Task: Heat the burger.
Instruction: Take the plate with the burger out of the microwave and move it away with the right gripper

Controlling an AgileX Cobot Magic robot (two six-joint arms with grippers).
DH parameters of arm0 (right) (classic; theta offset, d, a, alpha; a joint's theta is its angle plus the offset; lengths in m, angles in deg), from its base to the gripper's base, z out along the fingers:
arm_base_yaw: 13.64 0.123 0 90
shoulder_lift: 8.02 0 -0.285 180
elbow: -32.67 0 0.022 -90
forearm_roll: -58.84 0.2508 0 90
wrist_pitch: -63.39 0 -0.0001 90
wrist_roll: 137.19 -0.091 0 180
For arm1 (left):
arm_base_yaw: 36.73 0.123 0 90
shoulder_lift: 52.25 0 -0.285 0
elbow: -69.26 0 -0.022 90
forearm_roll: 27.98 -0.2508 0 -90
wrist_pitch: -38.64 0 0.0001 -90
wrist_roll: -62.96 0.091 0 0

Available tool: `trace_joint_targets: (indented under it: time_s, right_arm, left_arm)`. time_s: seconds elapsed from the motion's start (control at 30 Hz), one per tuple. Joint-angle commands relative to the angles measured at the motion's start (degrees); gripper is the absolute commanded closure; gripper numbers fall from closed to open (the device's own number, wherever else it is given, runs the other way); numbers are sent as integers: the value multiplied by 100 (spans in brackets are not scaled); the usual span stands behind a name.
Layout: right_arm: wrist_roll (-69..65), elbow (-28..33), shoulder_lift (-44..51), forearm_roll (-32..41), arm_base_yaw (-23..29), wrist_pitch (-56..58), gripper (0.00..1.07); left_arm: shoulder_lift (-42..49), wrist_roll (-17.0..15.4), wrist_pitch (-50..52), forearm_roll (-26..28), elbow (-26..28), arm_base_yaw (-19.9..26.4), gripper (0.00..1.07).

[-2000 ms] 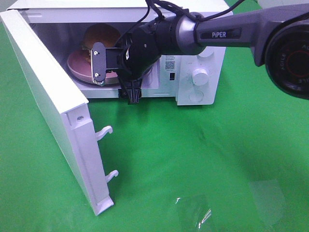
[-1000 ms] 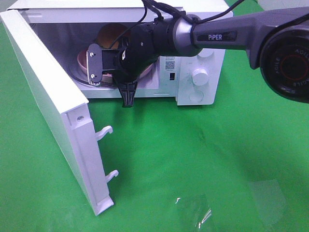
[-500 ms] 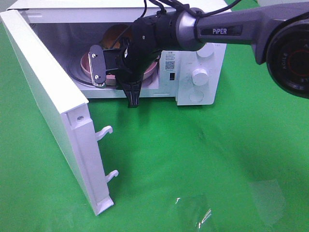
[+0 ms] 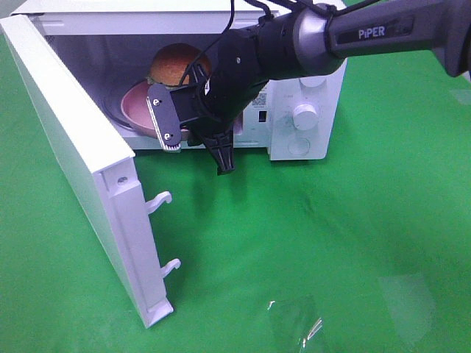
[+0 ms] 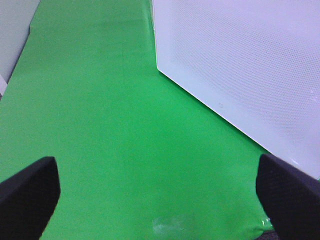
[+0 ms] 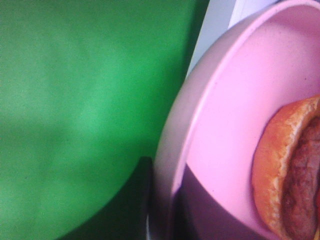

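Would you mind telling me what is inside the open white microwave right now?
A golden-bunned burger on a round pink plate. The right tool and arm cover the plate's near edge and the cavity's right side.

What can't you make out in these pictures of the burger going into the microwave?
- Burger, exterior high view: lower half hidden behind the right gripper.
- Pink plate, right wrist view: cut off by the frame edge, so the grip on its rim is unclear.
- Microwave floor: mostly covered by arm and plate.
- Left gripper, left wrist view: only its open jaws show.
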Motion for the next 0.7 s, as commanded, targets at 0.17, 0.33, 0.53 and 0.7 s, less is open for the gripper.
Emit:
trace_joint_targets:
  time_s: [0.17, 0.33, 0.53, 0.7]
  right_arm:
    - [97, 791, 544, -390, -46, -676, 107]
    - [97, 1209, 739, -395, -46, -1146, 107]
    - [97, 1782, 997, -395, -46, -1902, 107]
    - [97, 2280, 1226, -481, -46, -2338, 107]
  left_arm:
    - [97, 6, 80, 29, -17, 29, 7]
    - [97, 6, 80, 29, -17, 29, 7]
    - [97, 6, 80, 29, -17, 29, 7]
    - [97, 6, 80, 29, -17, 29, 7]
